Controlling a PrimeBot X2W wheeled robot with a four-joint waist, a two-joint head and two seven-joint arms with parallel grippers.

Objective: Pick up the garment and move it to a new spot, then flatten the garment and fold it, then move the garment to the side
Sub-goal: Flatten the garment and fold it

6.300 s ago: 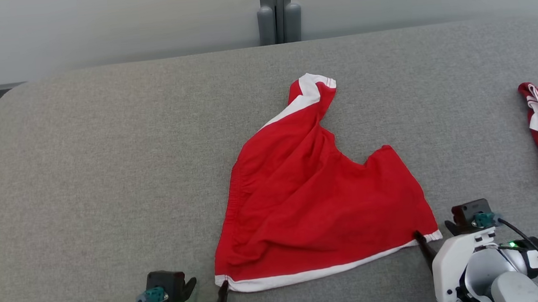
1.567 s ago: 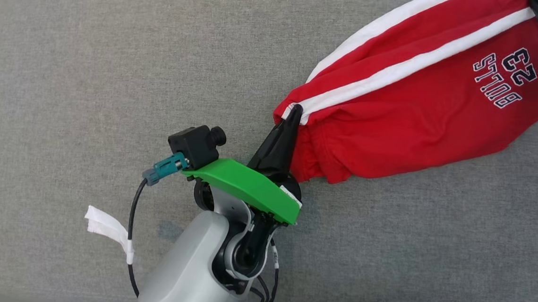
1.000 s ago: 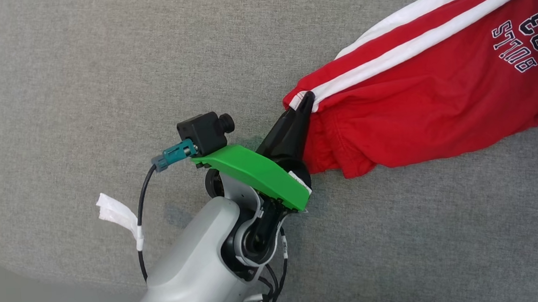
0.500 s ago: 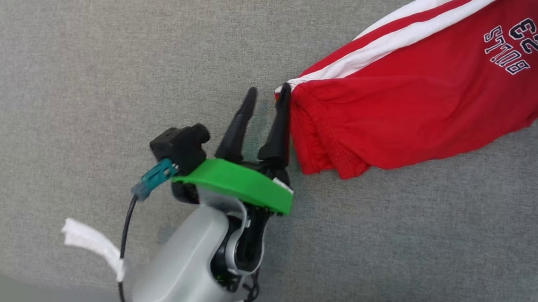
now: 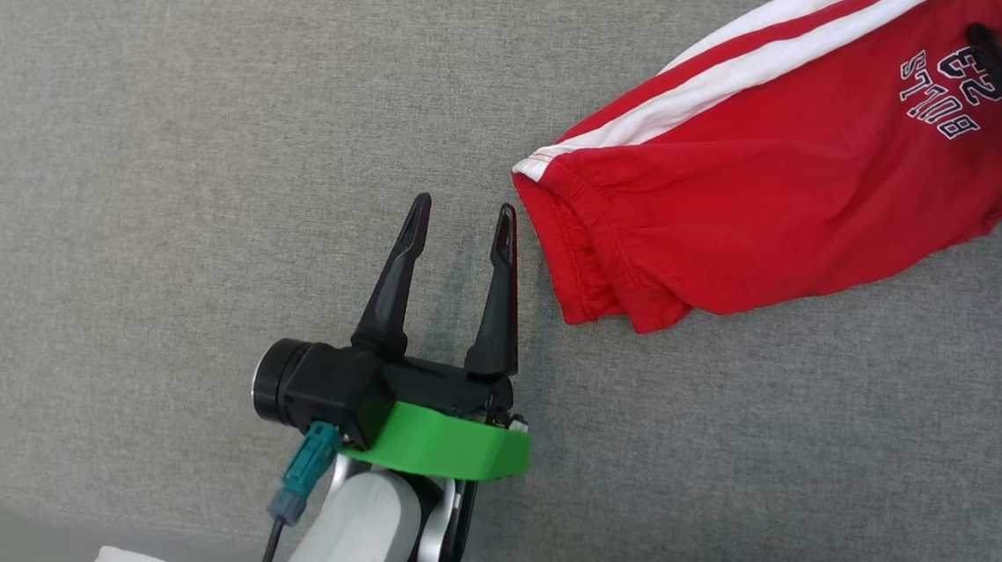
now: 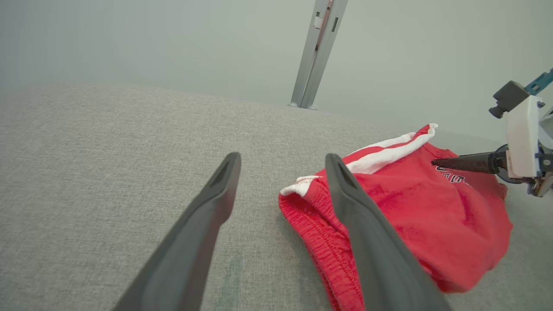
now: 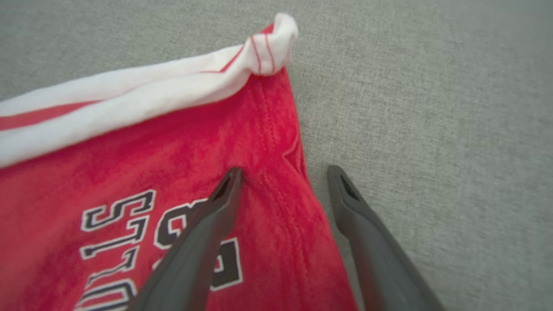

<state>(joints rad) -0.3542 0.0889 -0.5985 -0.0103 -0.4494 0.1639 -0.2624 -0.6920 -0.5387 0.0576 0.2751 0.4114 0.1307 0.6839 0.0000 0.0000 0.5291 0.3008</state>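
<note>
The garment [image 5: 777,191] is a pair of red shorts with white side stripes and dark "BULLS 23" lettering, lying folded on the grey cushion at the upper right of the head view. My left gripper [image 5: 460,218] stands open just left of the waistband end, clear of the cloth. In the left wrist view the garment [image 6: 410,216] lies behind the right finger of my left gripper [image 6: 283,166]. My right gripper [image 7: 283,175] hangs open over the garment's [image 7: 129,172] right edge, one finger over the lettering, the other over bare cushion. One of its fingers [image 5: 993,61] shows at the head view's right edge.
The grey cushion [image 5: 193,161] spreads wide to the left and below the garment. Its rounded front-left corner and a strip of floor lie at the head view's left edge. A metal post [image 6: 317,52] stands against the pale wall beyond the cushion.
Both grippers have opened and let go of the garment. My left gripper has drawn back toward me from the waistband corner; my right gripper has drawn back from the far corner.
</note>
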